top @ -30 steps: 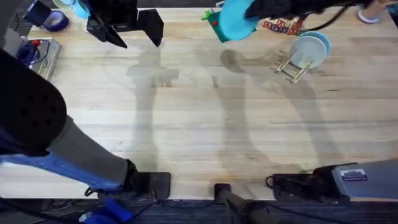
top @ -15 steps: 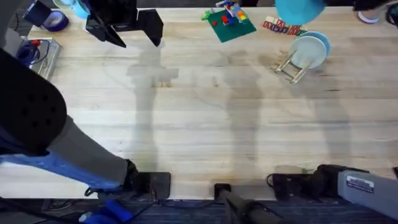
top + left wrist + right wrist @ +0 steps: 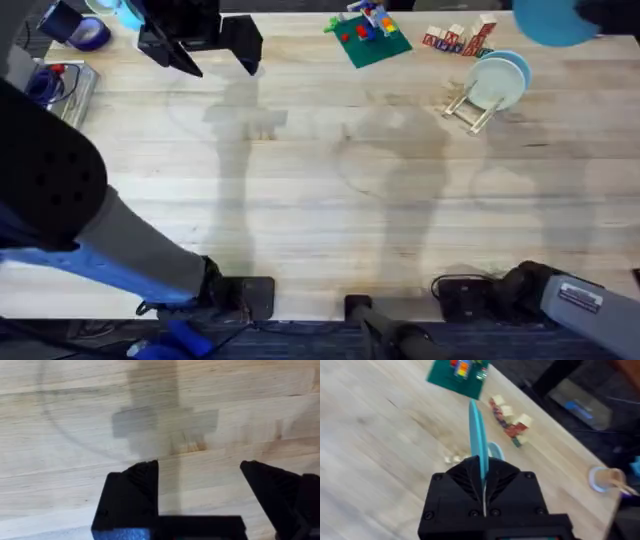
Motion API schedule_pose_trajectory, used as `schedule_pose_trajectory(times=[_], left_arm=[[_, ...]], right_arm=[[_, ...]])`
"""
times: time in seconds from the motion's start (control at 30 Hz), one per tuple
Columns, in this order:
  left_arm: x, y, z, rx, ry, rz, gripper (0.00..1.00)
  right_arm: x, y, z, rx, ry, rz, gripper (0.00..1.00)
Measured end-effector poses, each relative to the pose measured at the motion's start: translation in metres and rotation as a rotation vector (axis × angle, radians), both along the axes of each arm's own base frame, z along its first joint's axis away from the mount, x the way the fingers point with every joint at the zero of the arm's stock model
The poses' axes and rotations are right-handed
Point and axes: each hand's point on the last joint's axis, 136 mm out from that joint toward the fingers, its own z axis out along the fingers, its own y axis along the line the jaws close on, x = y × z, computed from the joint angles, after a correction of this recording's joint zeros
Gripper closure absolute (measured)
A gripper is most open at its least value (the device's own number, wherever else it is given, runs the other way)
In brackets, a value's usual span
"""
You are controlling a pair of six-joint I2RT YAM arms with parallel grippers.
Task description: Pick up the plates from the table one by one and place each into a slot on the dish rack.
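My right gripper is shut on the bright blue plate and holds it in the air at the far right, just beyond the dish rack. In the right wrist view the plate stands edge-on between the fingers of the right gripper, above the rack. A light blue plate stands upright in the rack with a paler plate against it. My left gripper hangs open at the far left of the table. The left wrist view has the left gripper over bare wood.
A green building-block baseplate with small bricks lies at the far middle. Wooden letter blocks sit between it and the rack. Tape rolls and a tray crowd the far left corner. The arm bases stand at the near edge.
The right gripper has carried the bright blue plate to the right along the far edge, from over the green baseplate to past the rack. The left arm has not moved.
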Motion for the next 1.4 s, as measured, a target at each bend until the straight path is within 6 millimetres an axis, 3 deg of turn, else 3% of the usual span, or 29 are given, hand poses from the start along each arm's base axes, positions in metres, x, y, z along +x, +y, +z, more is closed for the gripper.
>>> schedule_pose_trajectory(times=[0.17, 0.33, 0.8, 1.4], left_arm=[[0.000, 0.000, 0.000, 0.000, 0.000, 0.000, 0.006], [0.000, 0.000, 0.000, 0.000, 0.000, 0.000, 0.005], [0.000, 0.000, 0.000, 0.000, 0.000, 0.000, 0.005], [0.000, 0.000, 0.000, 0.000, 0.000, 0.000, 0.006]], right_arm=[[-0.007, -0.022, -0.004, -0.072, -0.007, -0.007, 0.972], [-0.012, -0.026, -0.012, -0.141, 0.006, 0.044, 0.972], [0.011, -0.041, -0.061, -0.161, 0.114, 0.127, 0.971], [0.024, -0.033, -0.097, -0.084, 0.224, 0.152, 0.971]])
